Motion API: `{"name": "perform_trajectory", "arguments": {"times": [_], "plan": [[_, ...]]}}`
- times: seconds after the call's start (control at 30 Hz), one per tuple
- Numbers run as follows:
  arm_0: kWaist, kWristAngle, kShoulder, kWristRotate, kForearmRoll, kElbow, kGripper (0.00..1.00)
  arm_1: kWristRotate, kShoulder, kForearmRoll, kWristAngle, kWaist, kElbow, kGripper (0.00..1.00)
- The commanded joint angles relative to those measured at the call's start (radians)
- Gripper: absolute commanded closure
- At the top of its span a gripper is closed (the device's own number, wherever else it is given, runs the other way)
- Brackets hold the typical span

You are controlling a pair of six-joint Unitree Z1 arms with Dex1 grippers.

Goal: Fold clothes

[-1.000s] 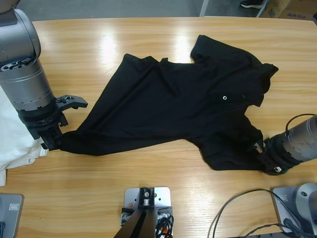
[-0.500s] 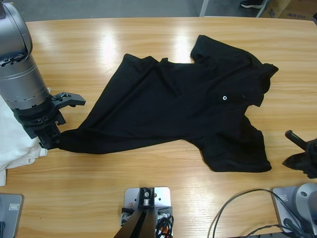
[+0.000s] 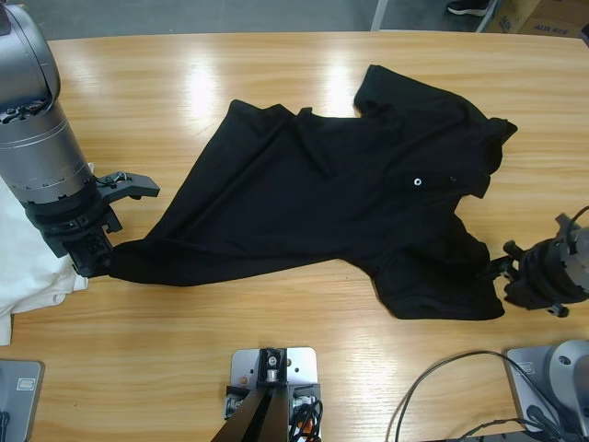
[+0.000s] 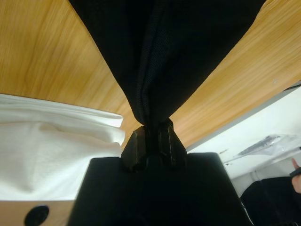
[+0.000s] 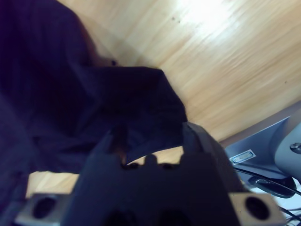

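**Inspector:** Where does the garment lie?

**Assistant:** The black polo [image 3: 340,203] is spread across the middle of the worktop [image 3: 276,74], collar towards the right, a small white logo [image 3: 419,181] on its chest. Its left corner is drawn out to a point.

**Inspector:** Left end effector?

**Assistant:** The left end effector [image 3: 97,262] is pressed together, pinching that corner of the polo; the wrist view shows the fabric gathered tight between the jaws [image 4: 149,134]. White cloth [image 3: 28,262] lies just beside it at the worktop's left edge, partly under the arm.

**Inspector:** Right end effector?

**Assistant:** The right end effector [image 3: 502,269] is spread, at the polo's lower right corner. In its wrist view, fabric [image 5: 136,99] lies between the jaws, not pinched.

**Inspector:** Anything nearby?

**Assistant:** Cables [image 3: 442,387] loop at the near right edge, clear of the polo.
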Motion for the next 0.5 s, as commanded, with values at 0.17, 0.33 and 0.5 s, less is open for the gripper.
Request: {"name": "perform_trajectory", "arguments": {"times": [0.17,0.33,0.5], "plan": [[-0.002,-0.006,0.006,0.002,-0.007,0.02,1.0,0.099,0.052,-0.079,0.018,0.11,0.106,0.474],[-0.007,-0.006,0.003,-0.002,-0.007,0.025,1.0,0.076,0.059,-0.204,-0.014,0.11,0.178,0.851],[-0.016,-0.006,0.009,-0.008,-0.007,0.022,1.0,0.045,0.027,-0.212,-0.022,0.11,0.184,1.0]]}}
